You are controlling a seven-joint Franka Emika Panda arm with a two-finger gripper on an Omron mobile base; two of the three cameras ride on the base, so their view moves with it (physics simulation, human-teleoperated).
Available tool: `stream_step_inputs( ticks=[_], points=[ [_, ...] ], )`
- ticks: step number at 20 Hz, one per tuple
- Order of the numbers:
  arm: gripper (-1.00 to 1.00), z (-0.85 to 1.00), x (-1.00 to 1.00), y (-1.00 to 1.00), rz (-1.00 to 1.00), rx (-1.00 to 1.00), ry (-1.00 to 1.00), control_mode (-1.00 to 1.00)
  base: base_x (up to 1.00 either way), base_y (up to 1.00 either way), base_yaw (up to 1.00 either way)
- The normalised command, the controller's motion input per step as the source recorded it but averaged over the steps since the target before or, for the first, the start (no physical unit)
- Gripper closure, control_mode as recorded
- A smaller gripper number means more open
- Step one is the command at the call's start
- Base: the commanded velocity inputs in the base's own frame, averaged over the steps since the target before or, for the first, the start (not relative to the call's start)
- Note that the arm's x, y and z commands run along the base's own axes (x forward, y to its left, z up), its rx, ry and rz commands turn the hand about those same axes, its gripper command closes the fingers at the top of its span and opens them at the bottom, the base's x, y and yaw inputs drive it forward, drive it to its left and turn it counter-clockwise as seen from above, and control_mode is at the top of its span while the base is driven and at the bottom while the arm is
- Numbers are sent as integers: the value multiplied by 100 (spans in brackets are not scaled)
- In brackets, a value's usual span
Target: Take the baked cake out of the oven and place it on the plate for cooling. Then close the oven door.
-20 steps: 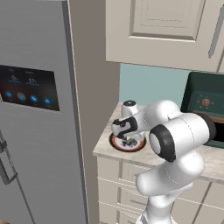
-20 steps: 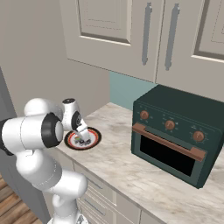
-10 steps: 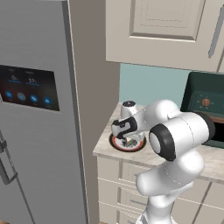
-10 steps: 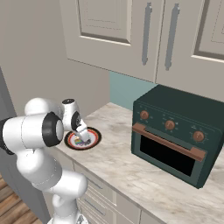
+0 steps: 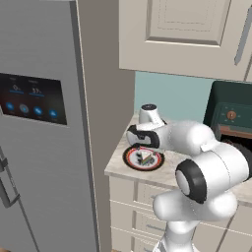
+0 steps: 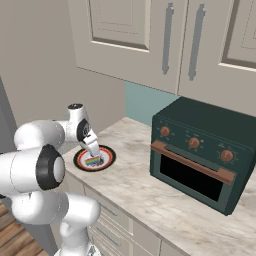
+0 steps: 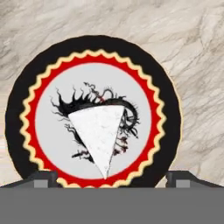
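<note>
A wedge of cake point(image 7: 98, 135) with white icing lies flat on the plate point(image 7: 26, 87), which has a black rim and a red and yellow scalloped ring. My gripper point(image 7: 112, 177) hangs straight above it, open, its fingertips point(image 7: 43, 178) spread wide on both sides of the slice and touching nothing. The base views show the gripper point(image 5: 142, 146) point(image 6: 94, 151) just over the cake point(image 5: 145, 157) point(image 6: 93, 161) on the plate point(image 5: 129, 158) point(image 6: 107, 152) at the counter's left end. The dark green oven point(image 6: 200, 145) point(image 5: 231, 110) stands to the right, its door point(image 6: 192, 176) upright against the front.
A tall grey fridge point(image 5: 39, 128) with a touch panel borders the counter on the left. Cream wall cabinets point(image 6: 165, 40) hang above. Marble counter point(image 6: 150, 200) stretches between plate and oven, with drawers point(image 5: 133, 197) below.
The jaws have opened wide and let go of the cake, which now rests on the plate. The arm has clearly moved.
</note>
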Motion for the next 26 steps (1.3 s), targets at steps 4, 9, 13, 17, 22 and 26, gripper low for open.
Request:
stream_step_inputs(
  ticks=[4,9,13,17,22,26],
  points=[
    [-100,90,-91,-3,0,4,0,-100,0,0,0],
    [-100,85,-100,0,0,1,-3,-100,0,0,0],
    [-100,88,-100,0,0,0,-3,-100,0,0,0],
    [-100,44,-97,0,0,0,-2,-100,0,0,0],
    [-100,4,-49,-30,31,-4,0,-100,0,0,0],
    [-100,21,-26,-40,56,-1,0,-100,0,0,0]
  ],
)
